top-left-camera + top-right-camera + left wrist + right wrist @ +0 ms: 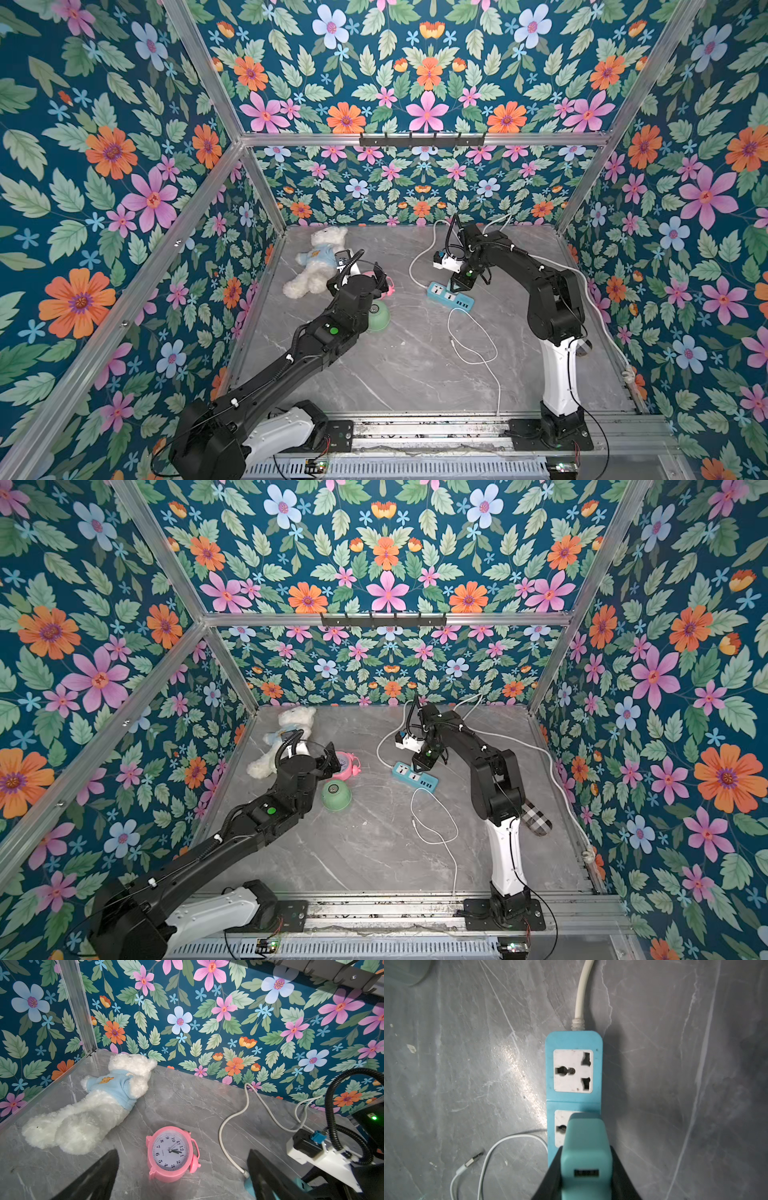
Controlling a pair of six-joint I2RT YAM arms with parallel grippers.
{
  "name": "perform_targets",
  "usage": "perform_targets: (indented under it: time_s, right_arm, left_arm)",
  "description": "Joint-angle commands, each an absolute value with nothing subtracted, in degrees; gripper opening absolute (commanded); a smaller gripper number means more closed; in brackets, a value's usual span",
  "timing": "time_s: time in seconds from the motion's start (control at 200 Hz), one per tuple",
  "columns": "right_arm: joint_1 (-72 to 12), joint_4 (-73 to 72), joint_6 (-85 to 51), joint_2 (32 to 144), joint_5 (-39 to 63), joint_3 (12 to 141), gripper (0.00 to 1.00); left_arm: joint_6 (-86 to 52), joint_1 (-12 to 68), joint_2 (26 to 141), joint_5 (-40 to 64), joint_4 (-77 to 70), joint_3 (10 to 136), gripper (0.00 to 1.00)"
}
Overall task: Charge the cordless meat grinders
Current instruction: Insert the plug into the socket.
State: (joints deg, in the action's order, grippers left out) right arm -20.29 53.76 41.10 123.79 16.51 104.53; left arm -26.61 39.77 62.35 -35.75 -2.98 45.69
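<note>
The mint-green cordless meat grinder [380, 319] [336, 795] stands on the grey table, just right of my left forearm. My left gripper [332, 759] [182, 1154] hovers open beyond it, with a pink alarm clock below its wide-apart fingers [99, 1172]. My right gripper [457, 286] [420, 764] [584, 1169] is shut on a teal plug adapter [584, 1147], its USB port facing the camera. The adapter sits over the second socket of a blue power strip [451, 296] [574, 1076]; whether it is seated cannot be told. A white USB cable [473, 338] [492, 1147] lies loose beside the strip.
A white teddy bear [318, 262] [93, 1109] lies at the back left. The pink alarm clock [347, 764] [169, 1155] lies face up between bear and grinder. The strip's thick white cord [419, 257] loops to the back wall. A checked cloth [536, 818] lies behind my right arm.
</note>
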Motion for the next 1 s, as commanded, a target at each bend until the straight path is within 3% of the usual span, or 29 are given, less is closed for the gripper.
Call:
perform_targets:
  time_s: [0.0, 0.325, 0.706, 0.801, 0.841, 0.876, 0.996]
  right_arm:
    - [-20.4, 52.1, 41.7, 123.2, 15.8, 103.1, 0.00]
    - [-20.6, 47.5, 42.8, 124.8, 10.5, 93.3, 0.00]
    - [-22.4, 50.0, 41.2, 124.6, 7.4, 95.4, 0.00]
    - [-23.0, 47.1, 39.1, 122.2, 8.3, 97.1, 0.32]
    - [-23.2, 45.9, 38.3, 121.0, 9.6, 98.3, 0.67]
    - [-23.2, 45.5, 37.7, 120.0, 11.0, 99.9, 0.83]
    - [-23.2, 48.9, 35.8, 118.3, 15.3, 106.5, 0.88]
  left_arm:
    - [-27.1, 39.7, 62.0, -36.6, -3.0, 46.0, 0.99]
    - [-28.2, 39.7, 60.9, -39.3, -1.5, 45.6, 0.99]
    - [-29.1, 39.7, 60.6, -41.2, -2.5, 45.2, 0.99]
    - [-28.6, 39.7, 60.1, -41.7, -3.1, 45.0, 0.99]
    - [-28.4, 39.7, 59.9, -41.7, -3.3, 45.1, 0.99]
    - [-28.0, 39.7, 59.7, -41.7, -3.4, 45.1, 0.99]
    - [-27.4, 39.7, 58.9, -41.5, -3.5, 45.1, 0.99]
